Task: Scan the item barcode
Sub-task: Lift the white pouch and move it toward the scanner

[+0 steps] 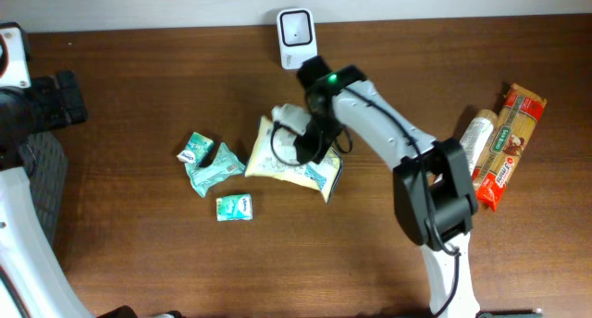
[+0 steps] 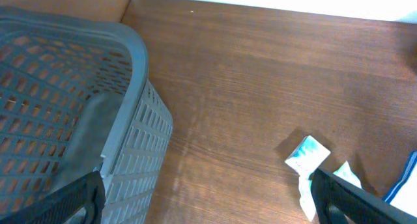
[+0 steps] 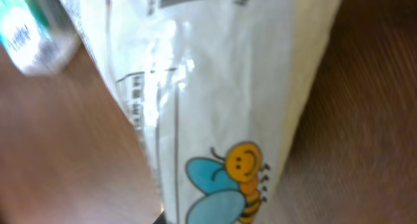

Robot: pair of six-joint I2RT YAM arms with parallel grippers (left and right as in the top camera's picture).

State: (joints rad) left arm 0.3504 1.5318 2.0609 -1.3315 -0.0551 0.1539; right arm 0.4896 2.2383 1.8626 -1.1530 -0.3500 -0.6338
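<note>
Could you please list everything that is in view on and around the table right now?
scanner: one, white, back edge, centre
bee-print bag: one, white and yellow, table centre
small packets: three, teal and white, left of the bag
long packs: apparently two, orange-red and beige, right side
basket: one, grey, far left
table: one, brown wood
left pincer: one, black, open, beside the basket
right pincer: one, black, shut on the bee-print bag

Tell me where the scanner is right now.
Overhead view: the white scanner sits at the table's far edge, just beyond the right hand and the cream bag.
</note>
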